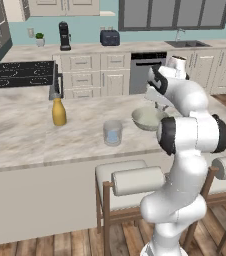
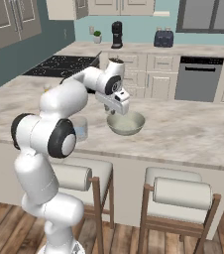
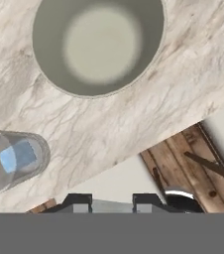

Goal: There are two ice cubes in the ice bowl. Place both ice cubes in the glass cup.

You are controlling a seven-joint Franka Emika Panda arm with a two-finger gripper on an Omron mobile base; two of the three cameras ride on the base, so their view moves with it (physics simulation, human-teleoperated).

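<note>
Tool open, nothing seen between its fingers, above table near bowl. Bowl looks bare inside. Pale-blue ice sits in cup, beside bowl.

Both base cameras are looking forward and down from behind the arm, sharing the counter; the hand camera is looking closely straight down onto it.

Glass cup holds blue ice, left of ice bowl
</note>
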